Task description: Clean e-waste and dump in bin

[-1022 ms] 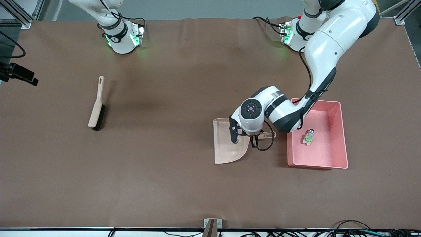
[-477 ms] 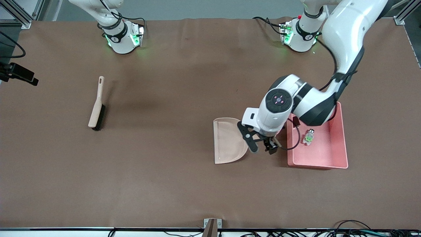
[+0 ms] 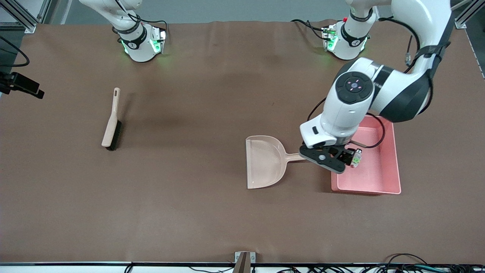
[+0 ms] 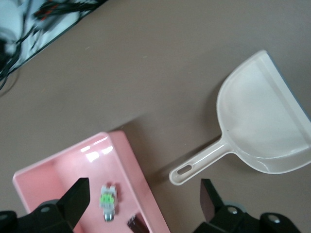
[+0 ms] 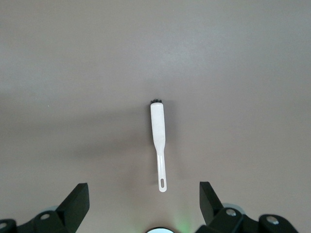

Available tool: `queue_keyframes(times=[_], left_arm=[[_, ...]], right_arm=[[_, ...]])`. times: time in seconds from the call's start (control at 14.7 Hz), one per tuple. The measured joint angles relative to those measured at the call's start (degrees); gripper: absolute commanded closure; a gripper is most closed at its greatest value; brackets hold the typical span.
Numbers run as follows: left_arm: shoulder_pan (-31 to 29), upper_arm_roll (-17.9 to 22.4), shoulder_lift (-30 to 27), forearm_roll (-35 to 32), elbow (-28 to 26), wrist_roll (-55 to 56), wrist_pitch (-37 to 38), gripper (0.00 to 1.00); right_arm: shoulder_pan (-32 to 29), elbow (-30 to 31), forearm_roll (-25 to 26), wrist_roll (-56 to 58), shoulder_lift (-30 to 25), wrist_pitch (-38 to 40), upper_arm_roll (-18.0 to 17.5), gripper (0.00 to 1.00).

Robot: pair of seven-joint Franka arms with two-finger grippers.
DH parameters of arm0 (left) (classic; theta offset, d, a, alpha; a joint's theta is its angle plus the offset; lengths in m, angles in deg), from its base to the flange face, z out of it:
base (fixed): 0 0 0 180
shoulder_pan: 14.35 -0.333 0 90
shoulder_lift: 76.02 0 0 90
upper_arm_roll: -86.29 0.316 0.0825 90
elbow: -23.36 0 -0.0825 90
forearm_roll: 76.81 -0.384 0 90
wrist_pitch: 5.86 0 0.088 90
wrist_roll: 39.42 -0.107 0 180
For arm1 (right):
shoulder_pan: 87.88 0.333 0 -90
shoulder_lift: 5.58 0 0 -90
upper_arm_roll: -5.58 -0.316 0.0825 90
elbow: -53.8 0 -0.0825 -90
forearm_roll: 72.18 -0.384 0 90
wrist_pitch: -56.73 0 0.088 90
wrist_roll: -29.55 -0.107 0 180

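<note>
The pink bin (image 3: pixel 395 159) (image 4: pixel 62 174) sits on the table toward the left arm's end. In it lie the e-waste pieces: a whitish-grey component with a green part (image 3: pixel 356 158) (image 4: pixel 108 204) and a dark stubby cylinder (image 4: pixel 137 224). My left gripper (image 3: pixel 338 157) (image 4: pixel 144 189) hangs open and empty over the bin's wall, just past the tip of the dustpan handle. High up, my right gripper (image 5: pixel 143 194) waits open with nothing in it; the front view shows it at its left edge.
The beige dustpan (image 3: pixel 264 161) (image 4: pixel 265 126) lies flat on the brown table beside the bin, its handle pointing at the bin. A beige brush with black bristles (image 3: pixel 111 123) (image 5: pixel 157 128) lies toward the right arm's end.
My left gripper opened, let go of the dustpan handle, and rose, swinging toward the bin. The dustpan stayed on the table. The right arm has not moved.
</note>
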Motion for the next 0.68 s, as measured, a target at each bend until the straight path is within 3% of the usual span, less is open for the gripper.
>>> queue_keyframes(times=[0.14,0.27,0.48,0.68], left_arm=[[-1.5,0.9,-3.3,2.8,0.1,1.0,1.4,0.00],[-1.8,4.6,-7.7,8.5,0.1,0.9,3.8,0.00],[-0.4,13.6,-14.4,19.0,-0.1,0.3,9.7,0.00],[3.1,21.7,-19.3,21.0,-0.3,0.1,13.0,0.00]], right_arm=[[0.0,0.0,0.0,0.0,0.0,0.0,0.0,0.00],[0.0,0.0,0.0,0.0,0.0,0.0,0.0,0.00],[0.0,0.0,0.0,0.0,0.0,0.0,0.0,0.00],[0.0,0.0,0.0,0.0,0.0,0.0,0.0,0.00]])
